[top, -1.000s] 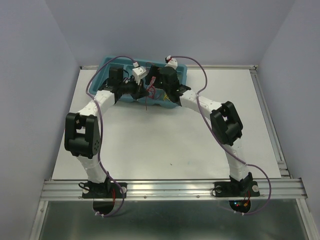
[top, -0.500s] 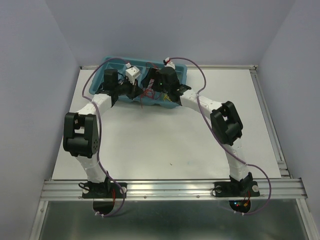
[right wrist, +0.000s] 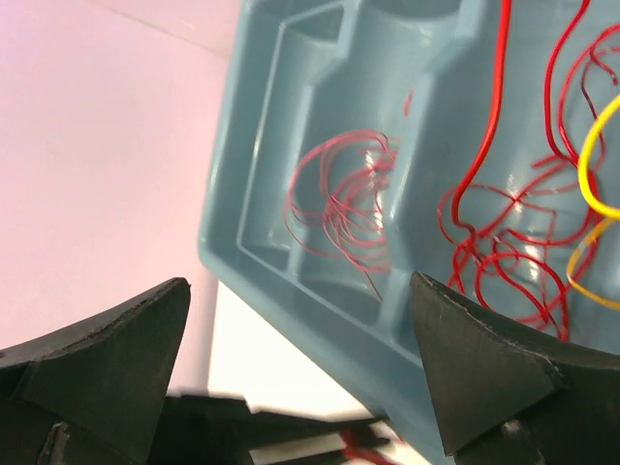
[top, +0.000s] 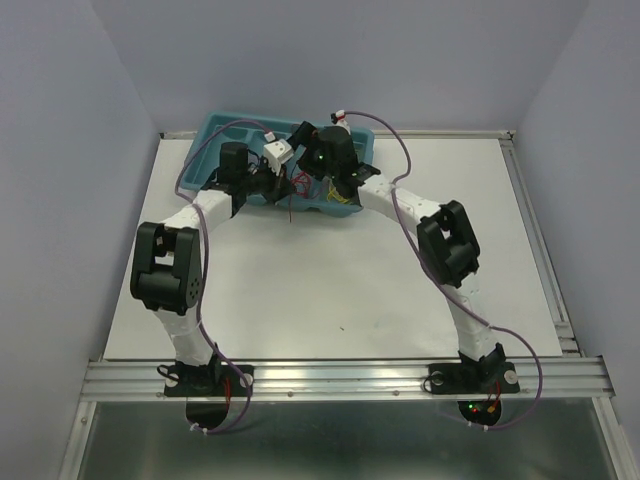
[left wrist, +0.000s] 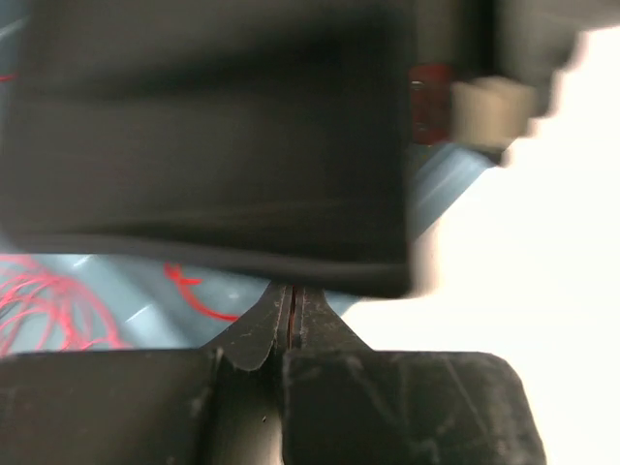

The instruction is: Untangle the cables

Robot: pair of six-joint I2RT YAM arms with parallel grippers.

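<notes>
**A:** What is the left pincer doing?

**B:** It is pressed together, with a thin red line in the seam. I judge it is pinching a red cable, whose loose end hangs past the tray's near wall toward the worktop.

**A:** And the right pincer?

**B:** It is spread wide with nothing in it, hovering over the teal tray. The rest of the cables lie in there: a red tangle, a yellow cable crossing it, and a dark red coil lying apart from both.

**A:** So which step is this?

**B:** It looks like drawing one strand clear of the bundle. Next, I would expect the right pincer to come down and pin or grip the tangle. That way the left can pull its strand out without dragging everything along.

**A:** Do the views differ much?

**B:** Yes. Only the right wrist view clearly separates the colours and loops. The top view shows the cables at a small size, yet it alone shows both arms meeting at the tray on the far side of the worktop. The left wrist view is mostly blocked by a dark blurred body, but it alone shows the closed seam.
</notes>
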